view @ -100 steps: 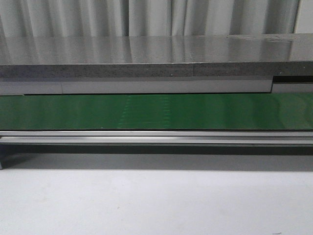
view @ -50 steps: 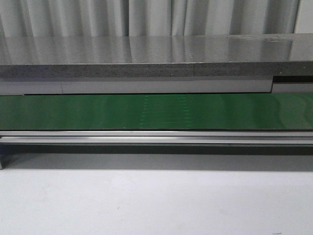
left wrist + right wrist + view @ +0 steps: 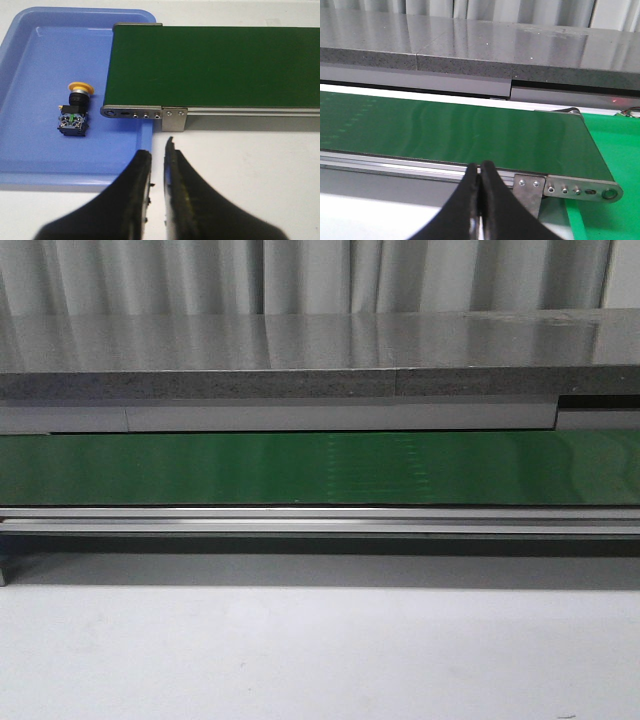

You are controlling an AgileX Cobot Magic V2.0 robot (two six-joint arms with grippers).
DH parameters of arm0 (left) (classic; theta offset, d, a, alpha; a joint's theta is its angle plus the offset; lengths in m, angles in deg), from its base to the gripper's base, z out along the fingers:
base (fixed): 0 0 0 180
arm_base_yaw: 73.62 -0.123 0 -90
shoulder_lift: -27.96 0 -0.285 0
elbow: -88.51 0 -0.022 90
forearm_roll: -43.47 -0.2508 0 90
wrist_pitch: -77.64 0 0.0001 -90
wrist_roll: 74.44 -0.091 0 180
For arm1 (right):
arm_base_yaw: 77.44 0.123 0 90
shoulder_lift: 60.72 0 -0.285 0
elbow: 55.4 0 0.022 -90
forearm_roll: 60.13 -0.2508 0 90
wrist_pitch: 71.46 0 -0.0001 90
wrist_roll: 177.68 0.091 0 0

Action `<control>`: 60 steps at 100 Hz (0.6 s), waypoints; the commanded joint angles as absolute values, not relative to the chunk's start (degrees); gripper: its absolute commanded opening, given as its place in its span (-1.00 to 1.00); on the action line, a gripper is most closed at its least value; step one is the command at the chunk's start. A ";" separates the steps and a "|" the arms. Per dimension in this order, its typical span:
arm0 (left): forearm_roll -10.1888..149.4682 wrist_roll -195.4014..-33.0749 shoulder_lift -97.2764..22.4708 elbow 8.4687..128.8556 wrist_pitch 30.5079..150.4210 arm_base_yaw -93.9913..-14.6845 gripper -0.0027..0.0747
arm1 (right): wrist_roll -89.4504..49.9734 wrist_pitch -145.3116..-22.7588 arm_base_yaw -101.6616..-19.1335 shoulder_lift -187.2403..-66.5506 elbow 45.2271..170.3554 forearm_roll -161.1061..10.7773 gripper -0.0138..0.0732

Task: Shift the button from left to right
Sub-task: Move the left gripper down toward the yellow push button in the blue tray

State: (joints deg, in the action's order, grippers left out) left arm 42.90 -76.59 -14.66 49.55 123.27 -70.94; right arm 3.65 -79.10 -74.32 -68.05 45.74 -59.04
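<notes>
A white table carries a long green conveyor belt, its ends reaching a blue tray and a green surface. Nothing is moved yet: the button lies in the tray, ungrasped. The left gripper is slightly parted and empty; the right gripper is clenched on nothing. The tray's rim and the belt's end bracket crowd the approach.
</notes>
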 commanded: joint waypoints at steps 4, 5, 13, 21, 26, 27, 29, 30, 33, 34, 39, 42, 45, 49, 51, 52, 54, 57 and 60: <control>42.66 -75.90 -15.08 51.65 119.96 -70.41 -0.20 | 3.40 -74.31 -74.27 -67.09 45.67 -58.52 -0.96; 42.66 -75.90 -15.08 51.65 119.96 -70.41 -0.13 | 3.40 -74.31 -74.27 -67.09 45.67 -58.52 -0.96; 42.52 -75.90 -15.08 51.65 119.96 -70.41 0.27 | 3.40 -74.31 -74.27 -67.09 45.67 -58.52 -0.96; 41.81 -75.90 -15.08 51.65 119.96 -70.41 0.56 | 3.40 -74.31 -74.27 -67.09 45.67 -58.52 -0.96; 41.40 -75.90 -15.08 51.65 120.06 -70.41 0.63 | 3.40 -74.31 -74.27 -67.09 45.67 -58.52 -0.96; 41.40 -75.90 -15.08 51.65 120.06 -70.52 0.64 | 3.40 -74.31 -74.27 -67.09 45.67 -58.52 -0.96; 41.40 -75.90 -15.08 51.76 120.06 -70.53 0.63 | 3.40 -74.31 -74.27 -67.09 45.67 -58.52 -0.96; 41.40 -75.75 -15.08 51.73 120.06 -70.65 0.63 | 3.40 -74.31 -74.27 -67.09 45.67 -58.52 -0.96; 40.92 -74.44 -15.08 51.99 120.20 -70.93 0.63 | 3.40 -74.31 -74.27 -67.09 45.67 -58.52 -0.96; 40.77 -74.44 -15.08 51.97 120.20 -70.93 0.63 | 3.40 -74.31 -74.27 -67.09 45.67 -58.52 -0.96; 39.43 -72.84 -15.11 52.36 120.20 -71.67 0.63 | 3.40 -74.31 -74.27 -67.09 45.67 -58.52 -0.96; 38.56 -72.12 -15.44 52.71 120.20 -72.17 0.63 | 3.40 -74.31 -74.27 -67.09 45.67 -58.52 -0.96; 37.05 -71.17 -15.70 53.31 120.49 -72.78 0.63 | 3.40 -74.31 -74.27 -67.09 45.67 -58.52 -0.96; 35.69 -70.33 -16.70 53.90 120.72 -73.92 0.63 | 3.40 -74.31 -74.27 -67.09 45.67 -58.52 -0.96; 35.00 -70.18 -17.29 54.30 121.10 -74.60 0.63 | 3.40 -74.31 -74.27 -67.09 45.67 -58.52 -0.96; 34.61 -70.18 -17.51 54.56 121.36 -74.85 0.63 | 3.40 -74.31 -74.27 -67.09 45.67 -58.52 -0.96; 34.30 -70.09 -18.29 54.83 121.78 -75.63 0.63 | 3.40 -74.31 -74.27 -67.09 45.67 -58.52 -0.96; 33.61 -70.09 -19.86 55.57 122.56 -77.09 0.63 | 3.40 -74.31 -74.27 -67.09 45.67 -58.52 -0.96; 33.50 -70.09 -21.27 56.14 122.96 -78.38 0.63 | 3.40 -74.31 -74.27 -67.09 45.67 -58.52 -0.96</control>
State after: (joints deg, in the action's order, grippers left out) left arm 35.45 -71.37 -17.93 52.91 124.71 -75.76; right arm 3.65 -79.10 -74.32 -68.05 45.74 -59.04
